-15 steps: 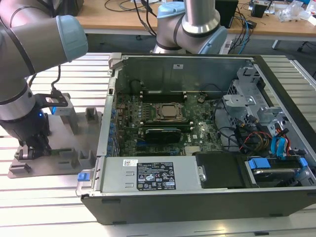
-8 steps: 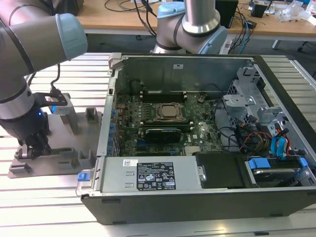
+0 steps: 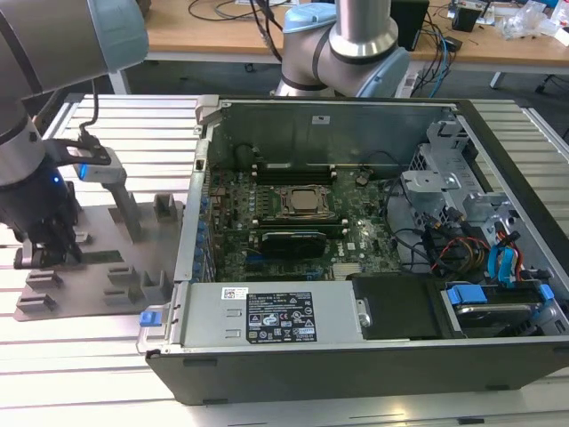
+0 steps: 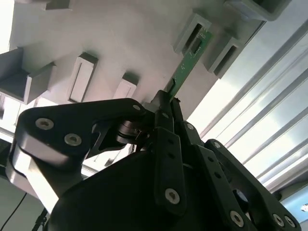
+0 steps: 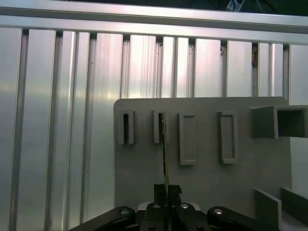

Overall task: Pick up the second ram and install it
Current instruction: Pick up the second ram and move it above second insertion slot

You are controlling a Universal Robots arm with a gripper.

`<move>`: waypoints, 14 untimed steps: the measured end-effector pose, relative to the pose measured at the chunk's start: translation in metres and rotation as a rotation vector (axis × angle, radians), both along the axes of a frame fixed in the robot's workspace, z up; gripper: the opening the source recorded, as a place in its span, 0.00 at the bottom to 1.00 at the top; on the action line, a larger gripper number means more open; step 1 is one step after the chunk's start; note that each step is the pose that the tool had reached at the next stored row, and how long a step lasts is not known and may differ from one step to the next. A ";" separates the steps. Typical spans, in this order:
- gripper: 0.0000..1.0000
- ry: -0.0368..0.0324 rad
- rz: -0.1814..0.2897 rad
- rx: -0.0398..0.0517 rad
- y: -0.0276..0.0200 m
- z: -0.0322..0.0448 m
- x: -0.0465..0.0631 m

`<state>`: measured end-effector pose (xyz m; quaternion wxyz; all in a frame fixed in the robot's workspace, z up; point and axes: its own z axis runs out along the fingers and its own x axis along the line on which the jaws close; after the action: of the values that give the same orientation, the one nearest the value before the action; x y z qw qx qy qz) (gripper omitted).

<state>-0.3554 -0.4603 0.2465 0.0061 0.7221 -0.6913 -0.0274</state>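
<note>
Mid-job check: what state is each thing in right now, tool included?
tool: shut on the second ram.
second ram: held on edge, just above the gray holder.
gray holder: flat on the slatted table.
computer case: lying on its side, open.

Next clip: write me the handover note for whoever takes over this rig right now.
Gripper: shut on the second ram, down at the gray holder plate on the exterior view's left.
Second ram: held on edge, its far end above one of the plate's slotted blocks. It is lifted free.
Done: ram gripped.
Left: the ram is not yet inside the open computer case.
</note>
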 end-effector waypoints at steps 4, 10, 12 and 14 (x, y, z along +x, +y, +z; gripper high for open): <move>0.14 -0.0001 0.000 0.0006 0.0000 0.0133 0.000; 0.14 0.0001 0.000 0.0006 0.0000 0.0514 0.000; 0.14 0.0000 0.000 0.0007 0.0000 0.0645 0.000; 0.14 0.0000 0.000 0.0009 0.0000 0.0737 0.000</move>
<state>-0.3554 -0.4603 0.3202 0.0058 0.7221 -0.6912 -0.0277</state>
